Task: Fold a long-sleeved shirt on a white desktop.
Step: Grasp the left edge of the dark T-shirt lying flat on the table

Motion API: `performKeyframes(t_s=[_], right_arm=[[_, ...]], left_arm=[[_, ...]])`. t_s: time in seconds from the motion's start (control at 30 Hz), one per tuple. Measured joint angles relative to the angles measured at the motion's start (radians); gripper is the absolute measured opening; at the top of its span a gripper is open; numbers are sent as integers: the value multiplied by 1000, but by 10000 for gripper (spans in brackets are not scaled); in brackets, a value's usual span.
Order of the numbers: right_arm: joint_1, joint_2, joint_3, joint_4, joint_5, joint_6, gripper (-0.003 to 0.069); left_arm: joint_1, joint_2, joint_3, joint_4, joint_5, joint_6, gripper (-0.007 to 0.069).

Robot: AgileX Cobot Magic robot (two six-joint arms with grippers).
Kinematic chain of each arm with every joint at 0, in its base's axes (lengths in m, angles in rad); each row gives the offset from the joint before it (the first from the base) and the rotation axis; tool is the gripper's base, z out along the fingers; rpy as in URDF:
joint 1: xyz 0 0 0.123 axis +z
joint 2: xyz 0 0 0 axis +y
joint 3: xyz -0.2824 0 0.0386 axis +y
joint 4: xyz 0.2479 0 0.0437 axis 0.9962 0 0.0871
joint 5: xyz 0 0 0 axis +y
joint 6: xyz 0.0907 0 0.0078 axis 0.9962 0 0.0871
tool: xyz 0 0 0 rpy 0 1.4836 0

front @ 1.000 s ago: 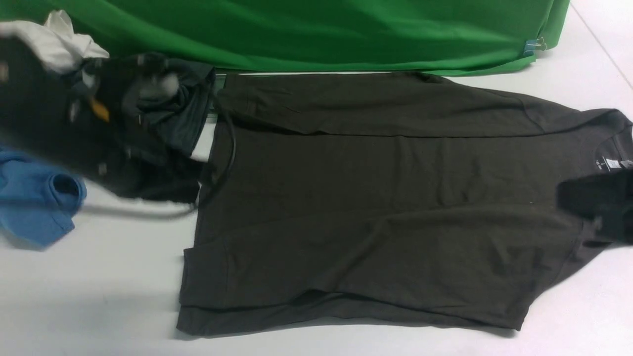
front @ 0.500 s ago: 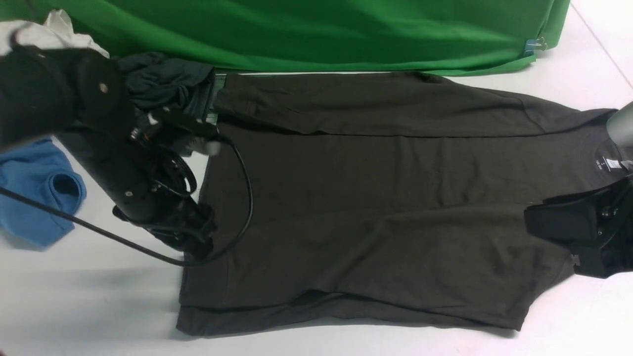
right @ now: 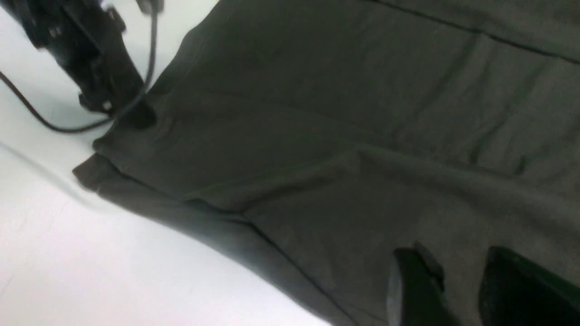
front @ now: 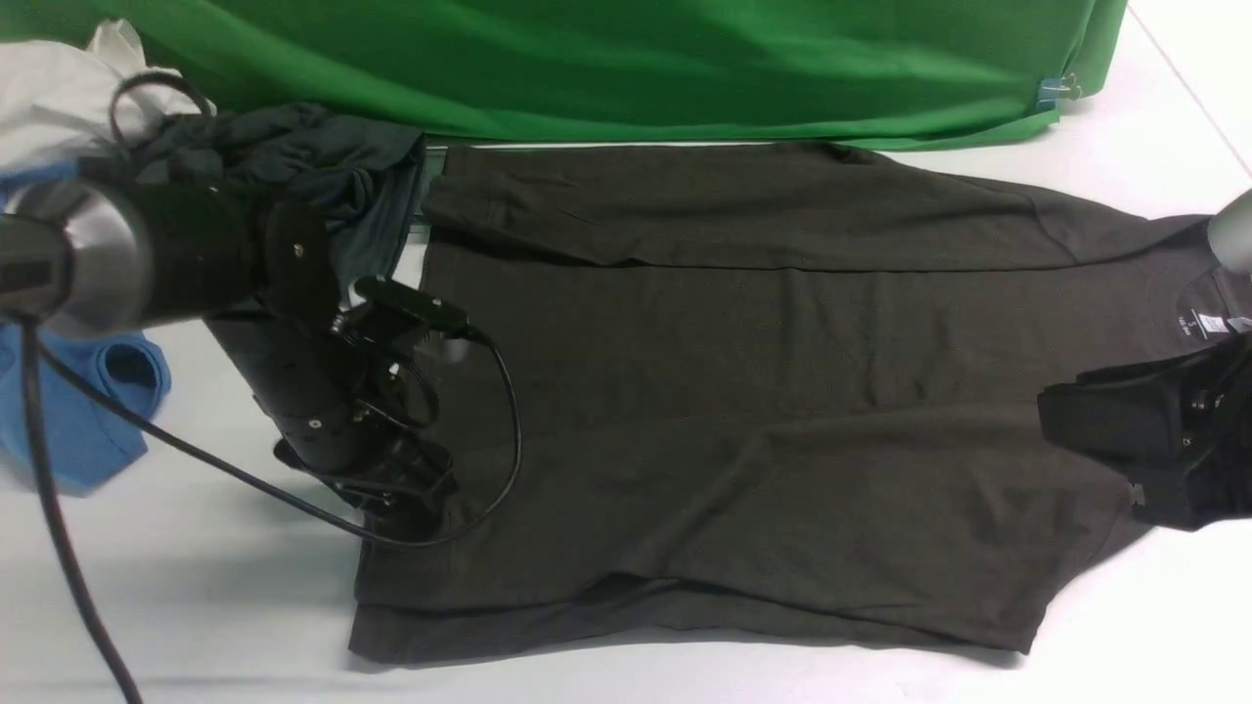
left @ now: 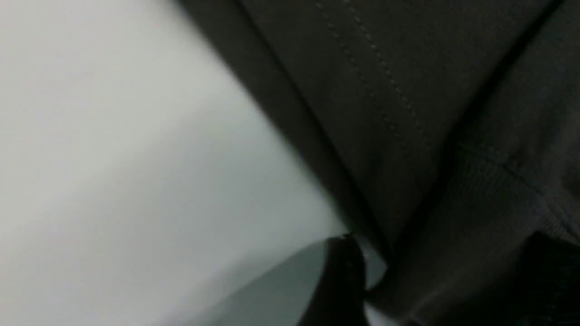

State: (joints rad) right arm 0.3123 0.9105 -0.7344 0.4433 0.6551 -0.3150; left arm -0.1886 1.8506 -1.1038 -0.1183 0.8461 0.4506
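The fingers [left: 340, 276] of the left gripper [front: 403, 494] stand parted and unclenched, astride the hem edge of the long-sleeved shirt [front: 743, 391], one tip resting on the white desktop [front: 196, 626] just outside the cloth. The right gripper [right: 453, 262] also has its fingers [right: 414, 290] apart with nothing pinched between them, poised over the shoulder near the neck label [front: 1211, 323]. The shirt lies flat across the desktop, both sleeves folded in over the body, hem toward the robot's left, collar toward its right. The likeliest slip is a shallow bite: closing here, the left jaws may catch only the cuff [left: 494, 190] or top layer, leaving the back layer behind and skewing the fold. The left arm's cable [front: 516, 440] droops onto the cloth and could drag it, and the grey-teal garment [front: 323, 166] just beside the far hem corner might get swept along.
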Motion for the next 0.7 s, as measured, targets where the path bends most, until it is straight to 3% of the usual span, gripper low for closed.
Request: performKeyframes(t_s=[0.27, 0.37, 0.7], right_arm=[[0, 0, 0, 0, -15, 0, 240], [0, 0, 0, 0, -18, 0, 240], [0, 0, 0, 0, -26, -3, 240]], left_arm=[[22, 4, -21, -17, 32, -2, 195], [26, 4, -38, -17, 51, -2, 126], [30, -38, -77, -21, 74, -5, 110]])
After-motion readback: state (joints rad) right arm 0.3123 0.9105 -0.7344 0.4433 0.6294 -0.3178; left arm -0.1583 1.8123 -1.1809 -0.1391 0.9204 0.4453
